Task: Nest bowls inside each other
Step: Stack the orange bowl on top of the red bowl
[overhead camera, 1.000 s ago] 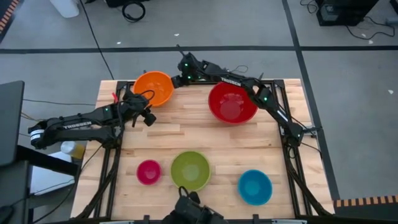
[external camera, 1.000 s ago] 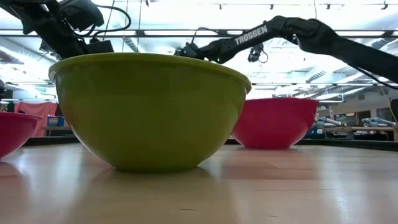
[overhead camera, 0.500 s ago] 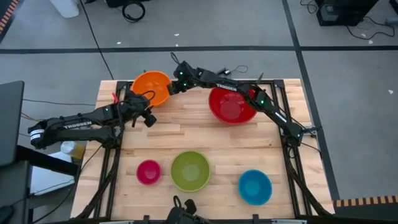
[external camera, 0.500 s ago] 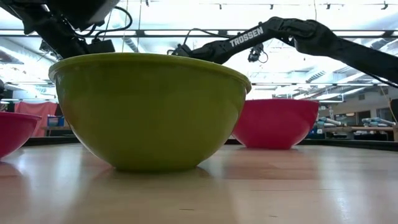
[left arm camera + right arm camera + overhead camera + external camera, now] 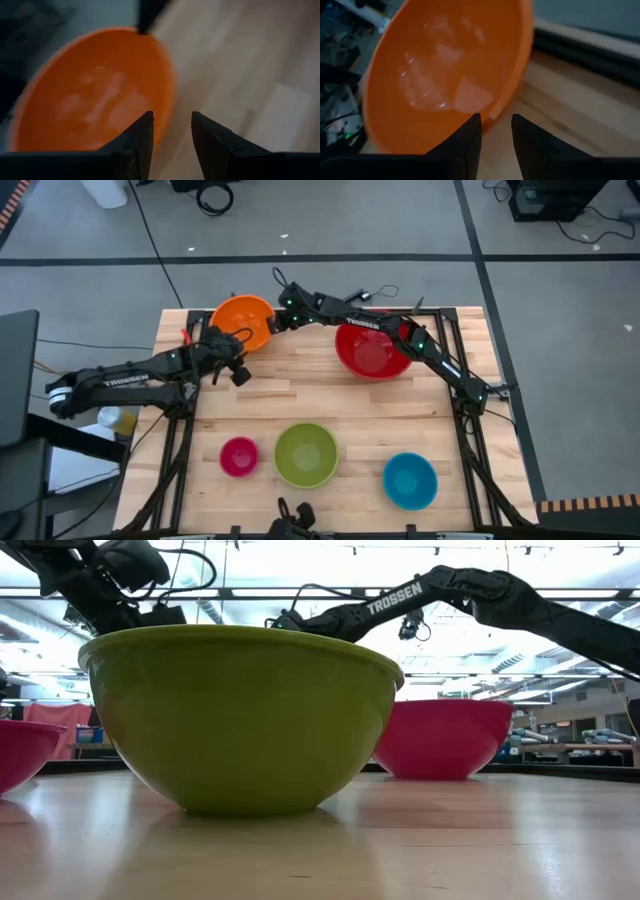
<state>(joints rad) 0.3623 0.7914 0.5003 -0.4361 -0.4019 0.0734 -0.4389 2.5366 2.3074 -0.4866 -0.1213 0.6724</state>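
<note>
An orange bowl [image 5: 245, 323] stands on its base at the table's far left. My right gripper [image 5: 494, 120] reaches across the table to its right rim [image 5: 496, 111], fingers open, pointing slantwise down. That rim lies at the mouth of the gap. My left gripper [image 5: 171, 119] hovers open at the bowl's near side [image 5: 167, 100], apart from it, and also shows in the high view [image 5: 243, 343]. A red bowl [image 5: 373, 350] stands at the far right under my right arm. Along the near edge stand a pink bowl [image 5: 238, 456], a green bowl [image 5: 306, 454] and a blue bowl [image 5: 410, 480]. My right gripper has the orange bowl's right rim [image 5: 492, 116] just ahead of its open fingers, coming at it slantwise from above and from the table's right. Whether a finger touches the rim, I cannot tell.
The green bowl [image 5: 240, 710] fills the front of the low view, with the red bowl [image 5: 445, 735] behind it. Bare wood lies in the table's middle [image 5: 300, 395]. A dark cable loops over my left wrist [image 5: 225, 340].
My right gripper has moved toward the table's near edge and a little down, closing in on the orange bowl's right rim. My left gripper has rolled a little in place. The orange bowl has shifted a little to the left; the other bowls have stayed where they were.
</note>
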